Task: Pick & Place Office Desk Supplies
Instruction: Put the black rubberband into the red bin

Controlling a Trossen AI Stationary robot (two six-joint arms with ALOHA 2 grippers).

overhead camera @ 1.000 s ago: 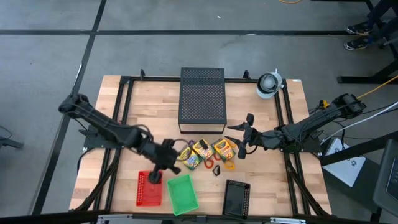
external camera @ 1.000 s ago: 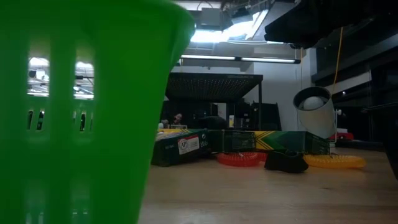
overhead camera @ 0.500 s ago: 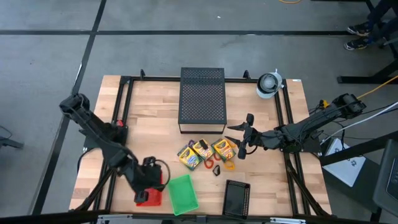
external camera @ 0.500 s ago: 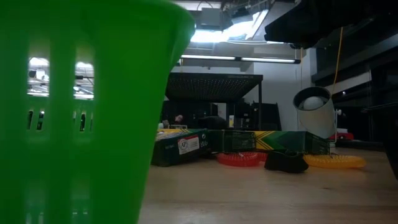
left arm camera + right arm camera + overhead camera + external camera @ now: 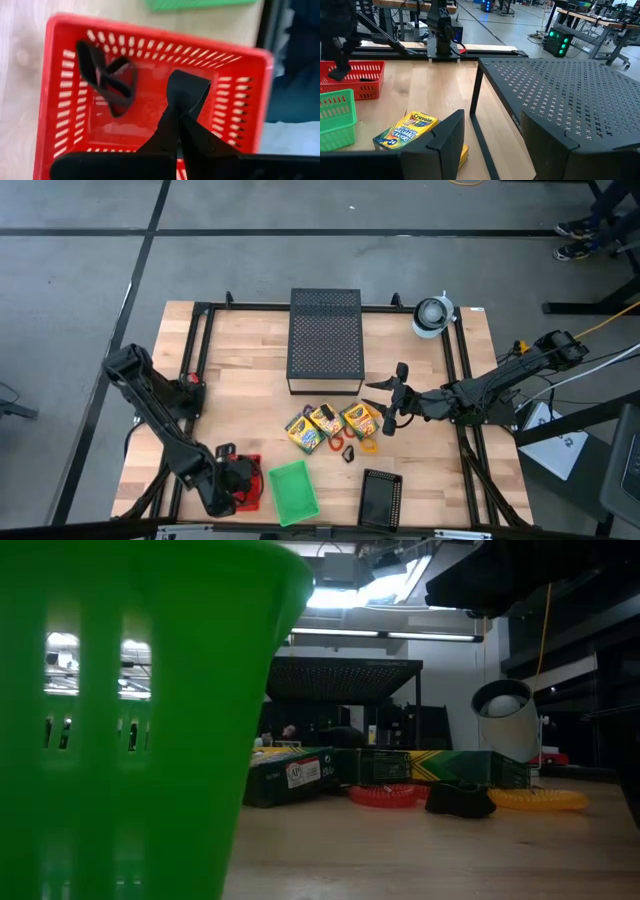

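Where black clip point(image 5: 109, 80) lies: red basket point(image 5: 150, 42).

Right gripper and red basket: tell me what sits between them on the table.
High view: between the right gripper and the red basket lie the crayon boxes, small clips and rings, and the green basket.

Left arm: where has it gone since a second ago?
The left gripper swung from beside the crayon boxes back to the red basket, fingers shut over it, a black clip lying inside. The right gripper, open, and the remaining supplies stayed put.
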